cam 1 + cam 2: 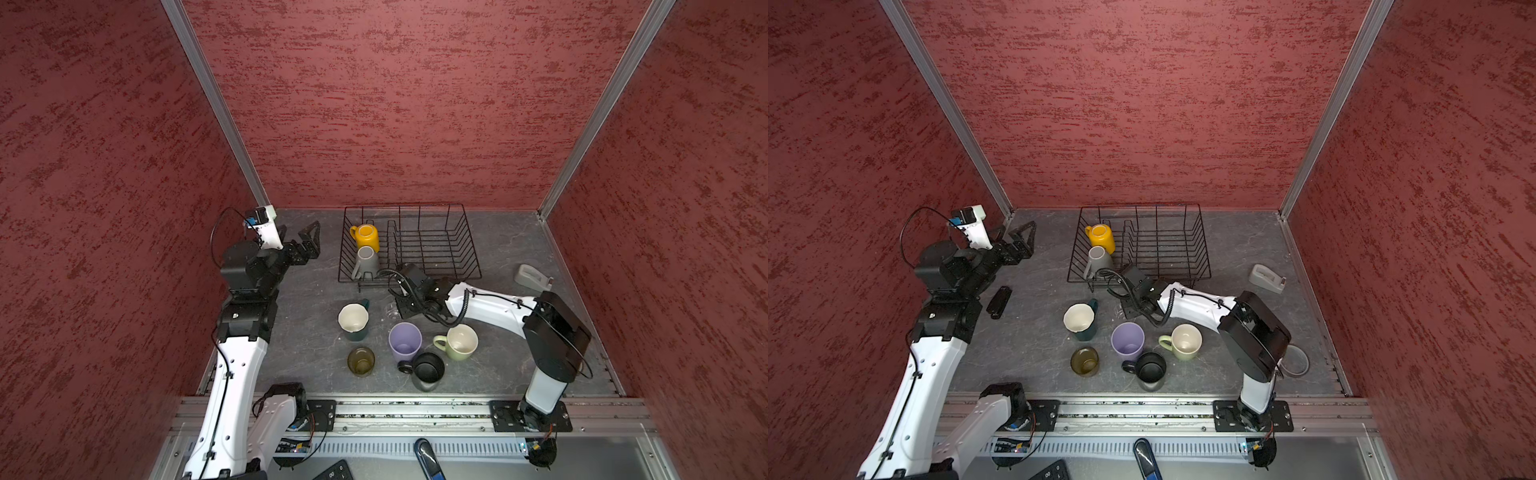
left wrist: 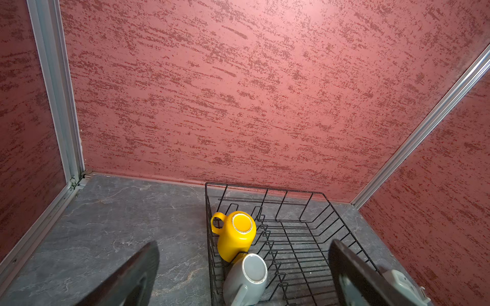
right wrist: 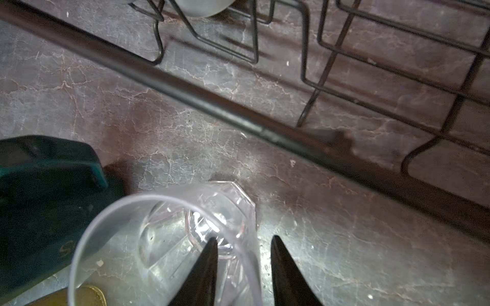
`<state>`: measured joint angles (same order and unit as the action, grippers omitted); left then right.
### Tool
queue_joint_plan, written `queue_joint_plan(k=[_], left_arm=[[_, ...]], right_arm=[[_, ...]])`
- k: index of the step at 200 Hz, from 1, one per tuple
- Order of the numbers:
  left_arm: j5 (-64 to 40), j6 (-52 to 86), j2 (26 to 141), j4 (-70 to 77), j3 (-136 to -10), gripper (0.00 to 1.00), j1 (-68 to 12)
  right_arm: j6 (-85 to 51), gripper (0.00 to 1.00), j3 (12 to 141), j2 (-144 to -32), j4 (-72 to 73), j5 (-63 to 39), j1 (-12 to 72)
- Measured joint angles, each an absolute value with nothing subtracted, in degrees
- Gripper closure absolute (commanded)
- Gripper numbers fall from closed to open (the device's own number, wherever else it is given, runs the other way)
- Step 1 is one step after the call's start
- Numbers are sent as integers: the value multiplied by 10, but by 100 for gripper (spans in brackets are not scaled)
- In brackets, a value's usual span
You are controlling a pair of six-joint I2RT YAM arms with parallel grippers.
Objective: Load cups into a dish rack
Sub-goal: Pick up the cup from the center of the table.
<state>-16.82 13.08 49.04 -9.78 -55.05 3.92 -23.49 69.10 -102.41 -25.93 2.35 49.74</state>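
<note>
The right pincer straddles the wall of the clear glass, one finger inside and one outside, and I cannot tell whether they press on it; the glass stands on the worktop just in front of the dish rack. The left pincer hangs beside the rack with its fingers wide apart, holding nothing. A yellow mug and a grey mug sit bottoms up at the rack's left end, while a teal mug, lilac tumbler, pale green mug, black mug and amber glass stand on the worktop nearer the robot
</note>
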Motion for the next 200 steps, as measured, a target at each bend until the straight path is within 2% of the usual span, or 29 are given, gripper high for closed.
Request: queue_joint_plan(k=[93, 149, 200], left_arm=[[-169, 133, 489, -94, -545, 0, 42], [-169, 133, 488, -93, -543, 0, 42], [-168, 138, 475, -86, -532, 0, 42]], right_arm=[[-220, 100, 707, -1025, -256, 33, 502], [-208, 100, 717, -1011, -267, 33, 502], [-203, 100, 717, -934, -274, 32, 502]])
